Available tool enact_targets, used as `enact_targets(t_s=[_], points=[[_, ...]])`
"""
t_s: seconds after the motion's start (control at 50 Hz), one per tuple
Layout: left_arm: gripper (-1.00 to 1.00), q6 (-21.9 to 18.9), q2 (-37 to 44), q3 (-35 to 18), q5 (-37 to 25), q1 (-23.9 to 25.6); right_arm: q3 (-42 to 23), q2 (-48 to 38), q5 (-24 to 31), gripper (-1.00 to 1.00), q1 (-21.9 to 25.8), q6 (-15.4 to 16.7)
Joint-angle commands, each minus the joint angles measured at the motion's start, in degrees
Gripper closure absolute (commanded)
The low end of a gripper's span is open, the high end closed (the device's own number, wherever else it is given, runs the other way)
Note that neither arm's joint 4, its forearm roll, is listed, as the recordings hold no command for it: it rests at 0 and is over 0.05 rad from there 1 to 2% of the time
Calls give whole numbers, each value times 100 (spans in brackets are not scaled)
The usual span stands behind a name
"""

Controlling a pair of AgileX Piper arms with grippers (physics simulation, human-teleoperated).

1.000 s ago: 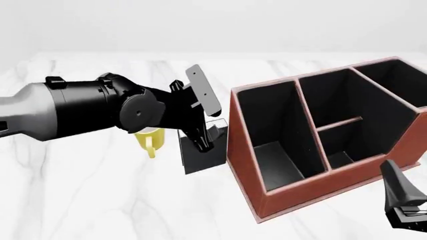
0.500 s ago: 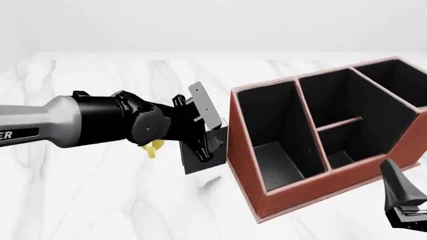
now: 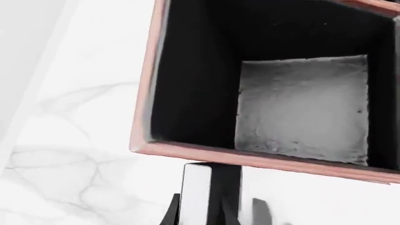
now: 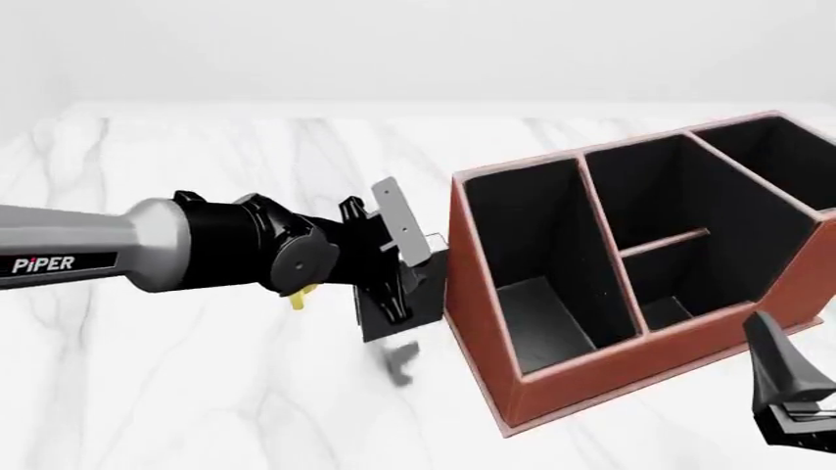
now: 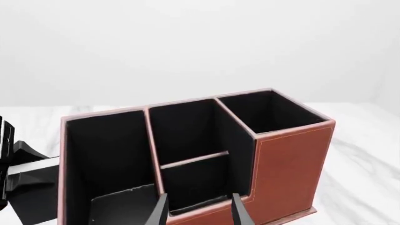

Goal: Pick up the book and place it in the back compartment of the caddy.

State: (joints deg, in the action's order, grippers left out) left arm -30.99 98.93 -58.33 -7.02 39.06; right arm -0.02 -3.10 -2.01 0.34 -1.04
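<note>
While the book point(image 4: 402, 311) stands upright on the counter point(image 4: 196, 392) just beside the caddy's point(image 4: 484, 323) reddish-brown outer wall, we have our left gripper point(image 4: 398, 294) down over its top, and in the left wrist view the white page edges point(image 3: 196, 192) sit between the two dark fingers point(image 3: 170, 213), so we judge the jaws to be pinching the book, or at the very point of it. Its long axis runs up and down, and its flat face lies roughly square to the caddy wall. Behind the left arm a sliver of the yellow mug point(image 4: 303, 294) shows, close to the book but apart from it. The relation that matters next is this: the back compartment point(image 4: 660, 211), the small squarish cell beyond the short divider, lies to the right of the book and past the long narrow cell, so we think the book must be lifted clear of the rim and carried rightward over that first cell. Our left arm is plainly the nearer one. The right gripper point(image 5: 199, 211) hangs near the caddy's front right corner, jaws spread and holding nothing.
</note>
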Motion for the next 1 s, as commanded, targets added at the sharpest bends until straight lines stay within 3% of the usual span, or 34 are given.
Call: enact_targets(t_s=[0.02, 0.34, 0.58, 0.8, 1.0], points=[[100, 578, -288, 48, -163, 302, 1, -135, -111, -100, -2, -33], [100, 670, -427, 16, -344, 307, 1, -91, -72, -100, -11, -18], [100, 698, -1042, 77, -930, 492, 0, -39, -33, -100, -6, -2], [100, 789, -1726, -267, -2070, 912, 0, 47, 32, -100, 2, 17], [100, 622, -2353, -1160, -3282, 1234, 0, 75, 51, -100, -2, 41]])
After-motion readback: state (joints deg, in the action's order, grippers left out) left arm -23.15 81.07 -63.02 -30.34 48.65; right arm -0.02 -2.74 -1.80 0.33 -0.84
